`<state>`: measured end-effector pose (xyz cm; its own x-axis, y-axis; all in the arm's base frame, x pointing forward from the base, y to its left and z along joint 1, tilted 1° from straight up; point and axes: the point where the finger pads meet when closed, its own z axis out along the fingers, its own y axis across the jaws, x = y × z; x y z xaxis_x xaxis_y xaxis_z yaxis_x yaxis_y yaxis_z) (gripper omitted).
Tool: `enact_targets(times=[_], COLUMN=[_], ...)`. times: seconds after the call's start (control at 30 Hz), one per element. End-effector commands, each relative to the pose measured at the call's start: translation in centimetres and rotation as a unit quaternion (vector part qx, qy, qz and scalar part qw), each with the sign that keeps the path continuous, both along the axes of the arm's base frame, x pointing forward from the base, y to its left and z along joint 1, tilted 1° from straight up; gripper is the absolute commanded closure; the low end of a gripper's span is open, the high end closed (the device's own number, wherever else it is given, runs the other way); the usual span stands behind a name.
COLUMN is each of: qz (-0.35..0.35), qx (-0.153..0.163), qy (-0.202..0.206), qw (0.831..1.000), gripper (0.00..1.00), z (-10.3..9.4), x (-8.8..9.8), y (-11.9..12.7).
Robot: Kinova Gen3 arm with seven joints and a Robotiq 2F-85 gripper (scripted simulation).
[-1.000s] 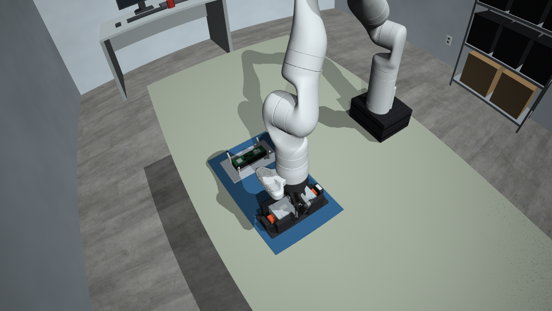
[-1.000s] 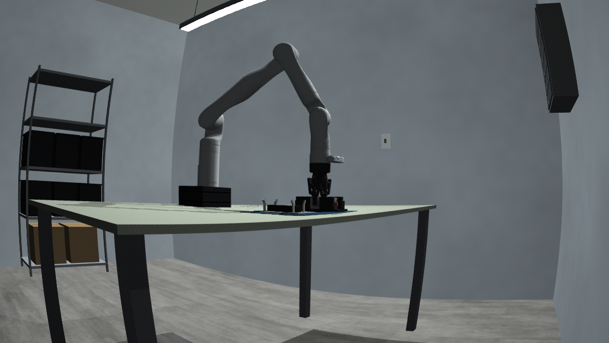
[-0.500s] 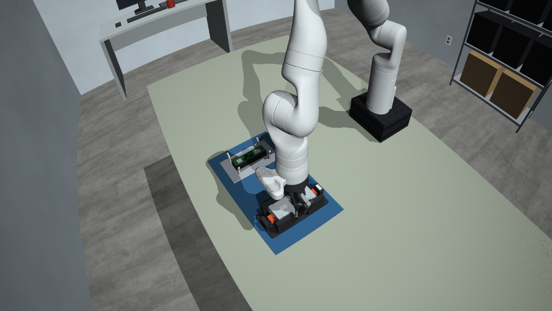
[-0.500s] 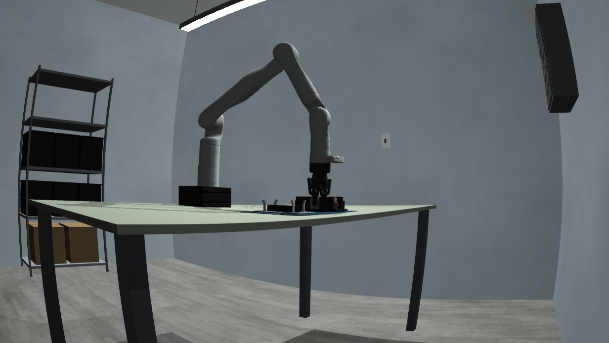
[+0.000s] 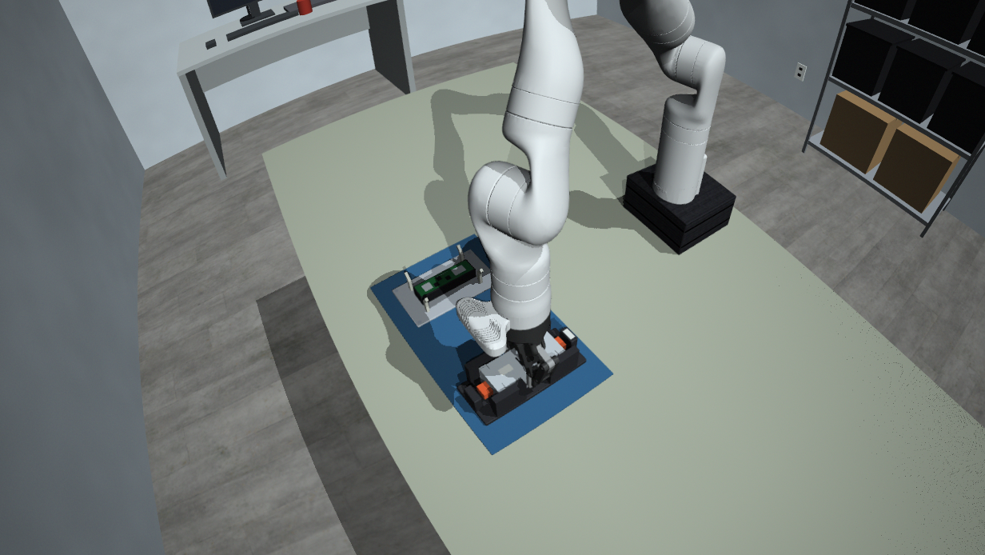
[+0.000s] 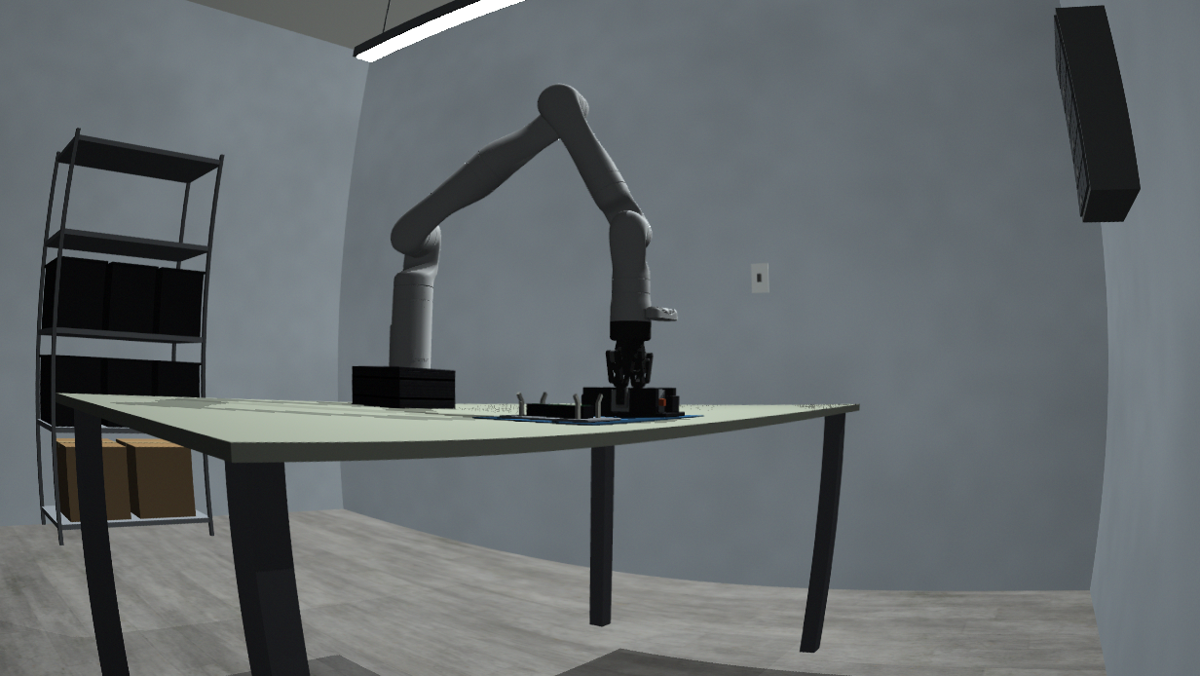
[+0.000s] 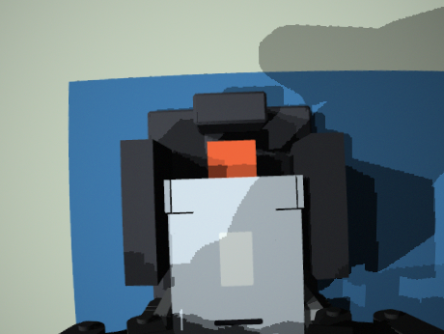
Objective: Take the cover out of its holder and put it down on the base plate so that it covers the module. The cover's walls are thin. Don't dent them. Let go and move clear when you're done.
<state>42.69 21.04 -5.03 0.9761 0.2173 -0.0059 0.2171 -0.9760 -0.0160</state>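
The cover (image 5: 501, 373) (image 7: 234, 266) is a thin-walled light grey box lying in its black holder (image 5: 497, 407) (image 7: 137, 208) (image 6: 657, 397) on the blue mat (image 5: 544, 413) (image 7: 97, 157). My gripper (image 5: 532, 367) (image 6: 627, 379) is shut on the cover, fingers on its two long side walls, down in the holder. An orange clamp (image 5: 484, 389) (image 7: 231, 158) sits at each end of the holder. The green module (image 5: 446, 277) sits on the grey base plate (image 5: 413, 301) between upright pins, further back on the mat.
The arm's black base block (image 5: 679, 213) (image 6: 402, 387) stands at the table's far side. A wrist camera housing (image 5: 482, 324) juts out beside the gripper. A shelf with boxes (image 5: 895, 124) and a desk (image 5: 275, 41) stand off the table.
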Motion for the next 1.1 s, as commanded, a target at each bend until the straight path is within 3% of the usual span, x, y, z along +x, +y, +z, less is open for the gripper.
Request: enact_targets(times=[0.0,0.17,0.5,0.77,1.07], qz=[0.000,0.000,0.000,0.001,0.001], qx=[0.000,0.000,0.000,-0.001,-0.001], qy=[-0.001,-0.001,-0.001,0.004,0.004], qw=[1.000,1.000,1.000,1.000,1.000], gripper=[1.00,1.00,1.00,1.00,1.00], z=[0.1,0.1,3.1,3.0,5.7], x=[0.1,0.1,0.1,-0.3,-0.2], y=[0.0,0.0,0.0,-0.1,-0.1])
